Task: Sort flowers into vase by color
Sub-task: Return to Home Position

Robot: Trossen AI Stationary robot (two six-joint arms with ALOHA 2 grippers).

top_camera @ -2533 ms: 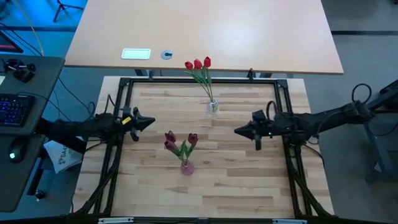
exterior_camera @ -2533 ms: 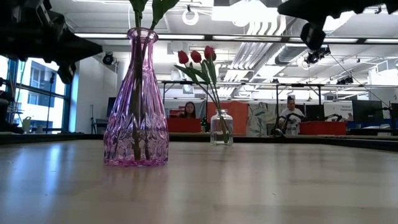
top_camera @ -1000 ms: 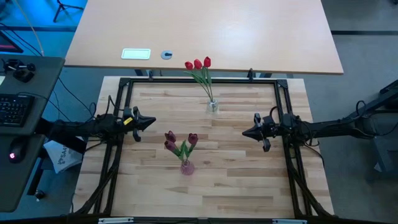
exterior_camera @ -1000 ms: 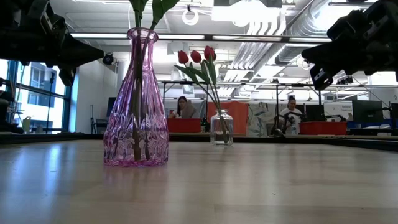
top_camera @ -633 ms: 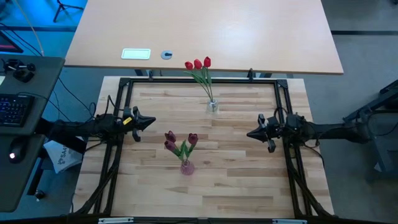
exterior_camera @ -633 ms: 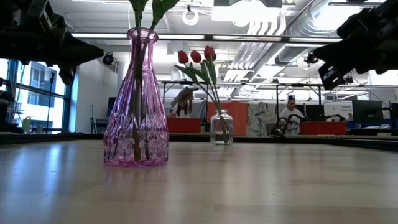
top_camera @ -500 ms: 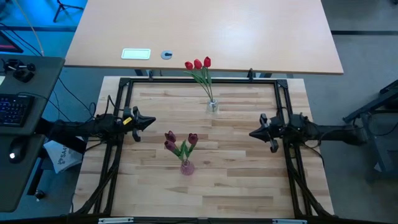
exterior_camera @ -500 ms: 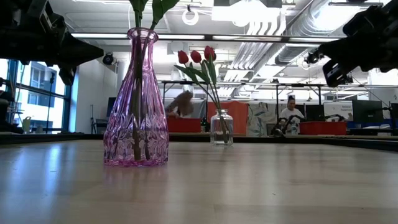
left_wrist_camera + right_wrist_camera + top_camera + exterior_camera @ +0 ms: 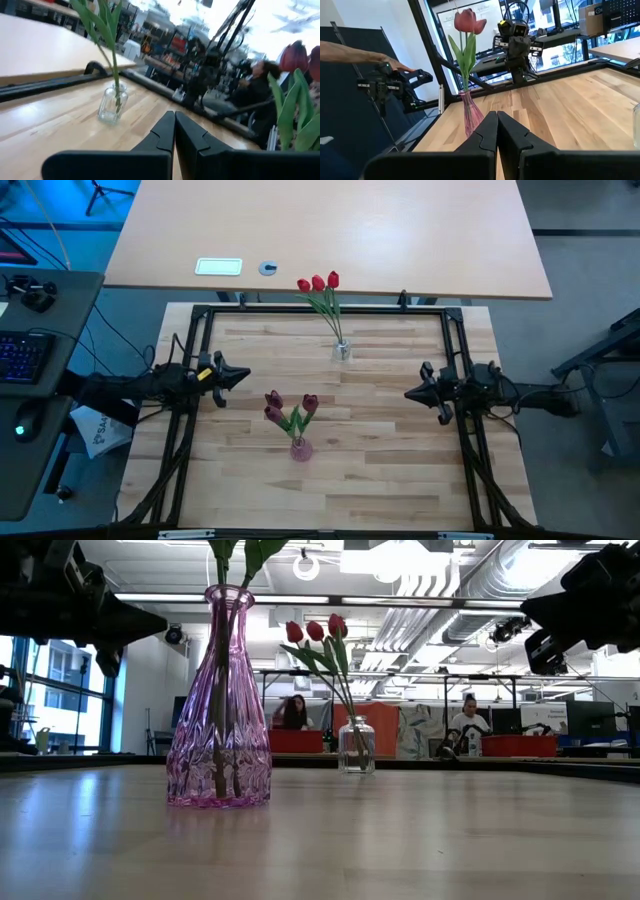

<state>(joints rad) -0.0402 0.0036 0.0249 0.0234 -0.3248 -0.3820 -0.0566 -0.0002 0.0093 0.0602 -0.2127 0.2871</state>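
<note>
Since red tulips [image 9: 318,282] fill the far clear vase [image 9: 342,350] and maroon tulips [image 9: 273,412] the near violet vase [image 9: 300,448], sorting looks done. Left pincer [image 9: 244,375] and right pincer [image 9: 408,393] are pressed together, empty.

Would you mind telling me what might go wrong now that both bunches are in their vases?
The red tulips lean far out from the small clear vase, so a jolt to the table might tip it. The left gripper, shut, sits near the maroon tulips in the violet vase; a sideways swing could brush them.
</note>
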